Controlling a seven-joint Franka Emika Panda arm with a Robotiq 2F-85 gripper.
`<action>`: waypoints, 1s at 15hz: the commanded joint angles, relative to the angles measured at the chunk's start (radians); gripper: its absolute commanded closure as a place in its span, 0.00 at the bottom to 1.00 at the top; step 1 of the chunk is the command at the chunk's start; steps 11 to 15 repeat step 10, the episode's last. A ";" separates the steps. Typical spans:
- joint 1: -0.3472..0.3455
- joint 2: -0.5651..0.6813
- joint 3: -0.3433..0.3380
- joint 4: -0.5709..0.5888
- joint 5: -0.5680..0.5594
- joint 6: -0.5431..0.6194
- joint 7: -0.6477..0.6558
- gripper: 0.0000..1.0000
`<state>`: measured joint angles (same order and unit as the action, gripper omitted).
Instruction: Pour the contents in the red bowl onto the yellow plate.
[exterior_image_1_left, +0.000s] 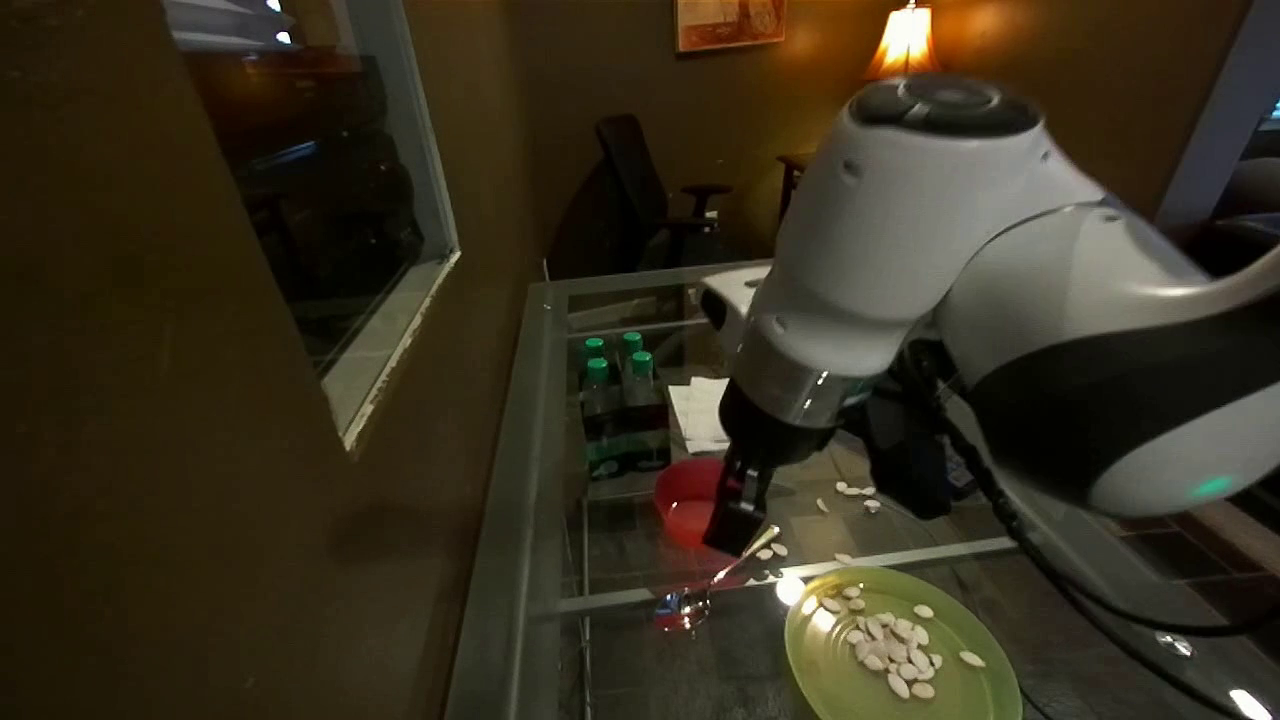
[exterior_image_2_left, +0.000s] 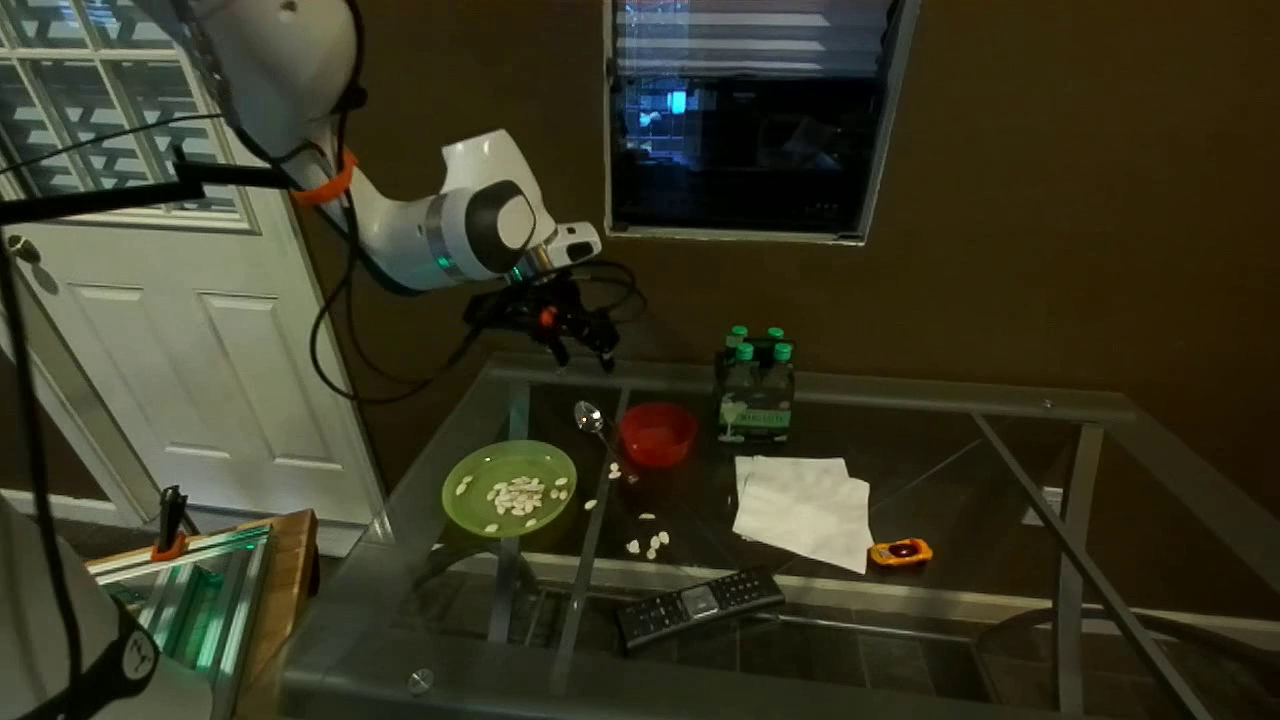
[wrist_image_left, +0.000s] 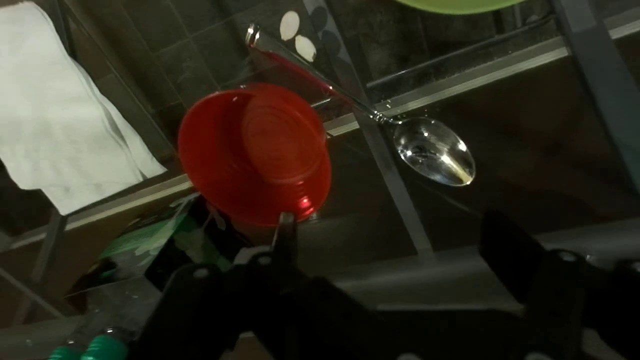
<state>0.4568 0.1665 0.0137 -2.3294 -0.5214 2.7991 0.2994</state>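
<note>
Red bowl (exterior_image_2_left: 657, 440) upright, most pieces (exterior_image_2_left: 517, 495) on plate (exterior_image_2_left: 515, 459)

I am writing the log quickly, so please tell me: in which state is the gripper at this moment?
Gripper: open, jaws apart, holding nothing.

Though dimly lit, this seems a home: shaded lamp (exterior_image_1_left: 905, 46), picture (exterior_image_1_left: 730, 22), remote control (exterior_image_2_left: 701, 606).

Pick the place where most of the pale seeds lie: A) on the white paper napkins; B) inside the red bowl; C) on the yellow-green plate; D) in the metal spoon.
C, since both exterior views show the main cluster of pale seeds on the yellow-green plate, with fewer loose on the glass table and none visible inside the red bowl in the wrist view.
</note>
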 joint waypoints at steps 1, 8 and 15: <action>-0.100 -0.243 0.054 -0.208 0.143 -0.012 0.014 0.00; -0.234 -0.287 0.126 -0.244 0.242 -0.002 -0.033 0.00; -0.230 -0.272 0.136 -0.235 0.239 -0.002 -0.030 0.00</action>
